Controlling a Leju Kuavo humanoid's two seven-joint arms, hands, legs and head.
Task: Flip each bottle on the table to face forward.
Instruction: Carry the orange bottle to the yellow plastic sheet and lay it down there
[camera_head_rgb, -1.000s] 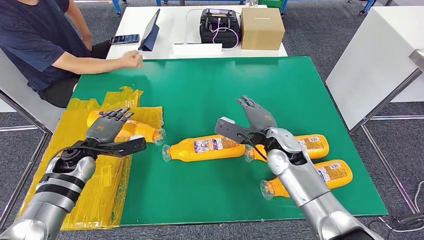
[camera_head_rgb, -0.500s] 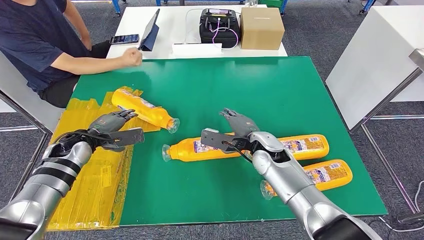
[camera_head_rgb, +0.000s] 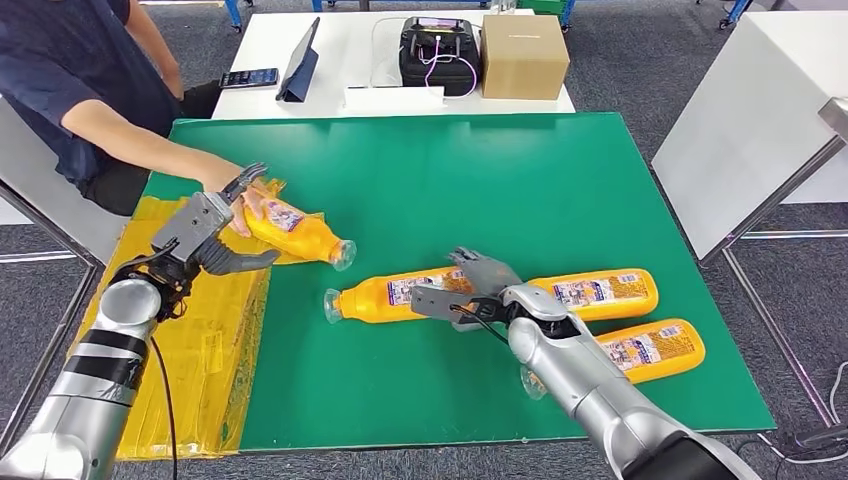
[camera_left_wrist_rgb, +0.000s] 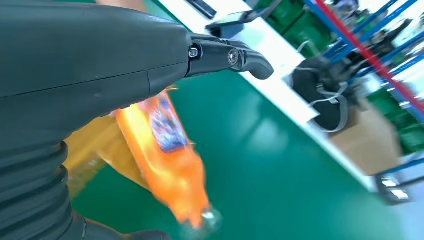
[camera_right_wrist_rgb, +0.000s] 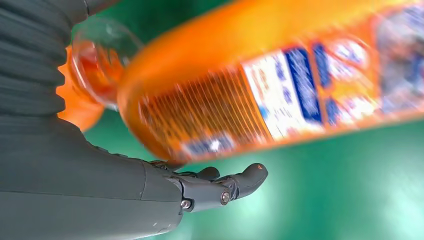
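a person in a dark blue shirt sits at the far left corner of the green table. behind it stands a white table with a phone, a tablet, a black box with wires and a brown cardboard box. yellow plastic sheet covers the left edge.

Silver arms carry black bands; the left hand and right hand are grey, with black cables.
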